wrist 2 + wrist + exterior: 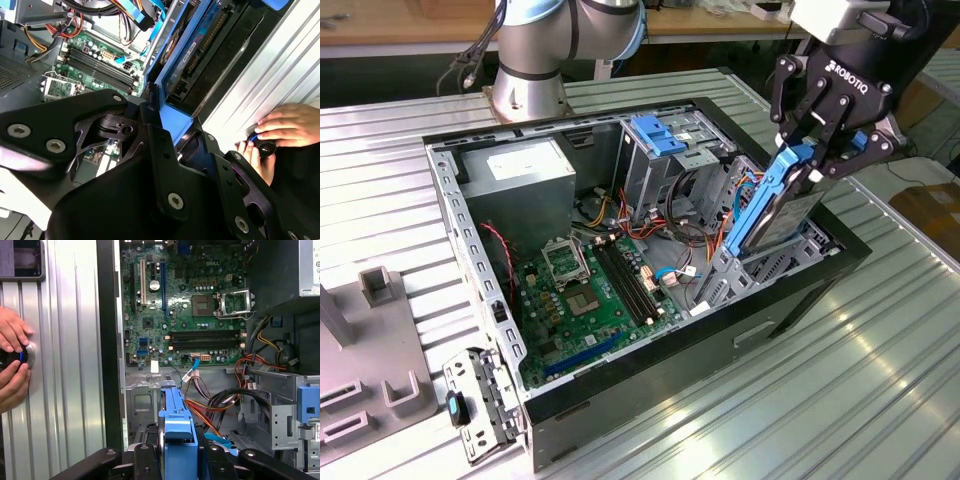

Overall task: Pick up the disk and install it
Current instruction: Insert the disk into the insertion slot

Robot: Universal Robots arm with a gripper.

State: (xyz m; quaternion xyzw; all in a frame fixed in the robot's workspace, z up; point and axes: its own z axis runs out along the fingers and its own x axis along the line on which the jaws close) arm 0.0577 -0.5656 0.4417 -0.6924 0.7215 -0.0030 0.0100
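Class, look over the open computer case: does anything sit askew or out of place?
Yes. The disk hangs tilted in the gripper, lower end at the drive bay, not fully seated. A person's hands rest on a knob on the table beside the case.

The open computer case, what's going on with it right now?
The robot arm's hand is shut on the disk, holding it tilted over the open computer case, lower end down at the grey drive cage on the exterior view's right. It isn't fully seated yet. Beside the case, a person's hands rest on a round control on the table.
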